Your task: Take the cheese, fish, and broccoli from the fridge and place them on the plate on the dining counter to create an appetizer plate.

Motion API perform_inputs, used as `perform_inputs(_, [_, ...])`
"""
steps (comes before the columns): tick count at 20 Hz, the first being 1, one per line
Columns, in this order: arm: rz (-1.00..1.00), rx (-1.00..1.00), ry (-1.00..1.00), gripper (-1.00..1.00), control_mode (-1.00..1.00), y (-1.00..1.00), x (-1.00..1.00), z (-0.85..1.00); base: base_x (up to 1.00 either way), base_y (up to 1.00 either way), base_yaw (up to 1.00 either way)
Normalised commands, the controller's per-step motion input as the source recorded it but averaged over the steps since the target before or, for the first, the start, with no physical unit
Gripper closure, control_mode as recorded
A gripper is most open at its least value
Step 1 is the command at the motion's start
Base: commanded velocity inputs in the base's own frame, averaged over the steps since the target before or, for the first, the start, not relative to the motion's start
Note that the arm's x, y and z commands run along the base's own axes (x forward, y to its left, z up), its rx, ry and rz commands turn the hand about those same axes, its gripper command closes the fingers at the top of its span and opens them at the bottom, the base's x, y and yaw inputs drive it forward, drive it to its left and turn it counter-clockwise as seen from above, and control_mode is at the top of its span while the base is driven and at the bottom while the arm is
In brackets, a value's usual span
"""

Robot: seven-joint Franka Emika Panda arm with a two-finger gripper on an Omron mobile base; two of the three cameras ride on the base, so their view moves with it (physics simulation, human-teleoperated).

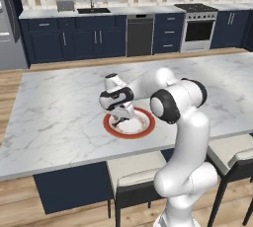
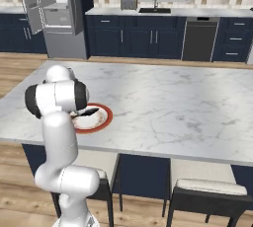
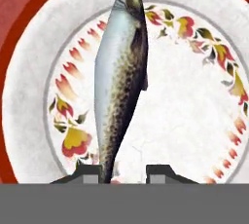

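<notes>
The gripper (image 1: 118,119) hangs low over the plate (image 1: 146,125), which sits on the dining counter (image 1: 64,112) near its front edge, in front of the robot. In the hand view the two dark fingertips (image 3: 87,173) stand a little apart at the bottom, and the fish (image 3: 119,77) runs away from them across the white middle of the plate (image 3: 194,121), its pale belly to the left and its dark speckled back to the right. The tail end of the fish lies beside the left fingertip; the right fingertip stands apart from it, so the jaws look slightly spread rather than pinching, though the contact at the very tips is hidden by the bottom of that view.

From the right base view the fish (image 2: 89,112) shows as a dark sliver on the plate (image 2: 101,122), just right of the arm's elbow. The plate carries a red-orange rim and a ring of small flower patterns inside it.

Far to the left, the fridge (image 2: 57,14) stands with its door open, white shelves showing. The wall counter with the sink (image 1: 93,10) lies beyond the island, and stools (image 1: 136,174) stand at the near side.
</notes>
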Motion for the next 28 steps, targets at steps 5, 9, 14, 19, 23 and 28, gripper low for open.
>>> perform_inputs(5, [-0.14,0.02,-0.02,-1.0,-1.0,-0.44,-1.0,0.34,0.0,0.0,0.0])
perform_inputs(9, [-0.04,0.01,-0.13,-1.0,-1.0,-0.36,-1.0,0.96,0.0,0.0,0.0])
perform_inputs(14, [0.06,0.0,-0.32,-1.0,-1.0,-0.28,-1.0,1.0,0.0,0.0,0.0])
perform_inputs(19, [0.28,0.0,-0.38,-1.0,-1.0,-0.43,-1.0,1.0,0.0,0.0,0.0])
perform_inputs(23, [0.3,0.0,-0.3,-1.0,-1.0,-0.48,-1.0,1.0,0.0,0.0,0.0])
perform_inputs(28, [0.24,0.0,-0.03,-1.0,-1.0,-0.22,-0.99,1.0,0.0,0.0,0.0])
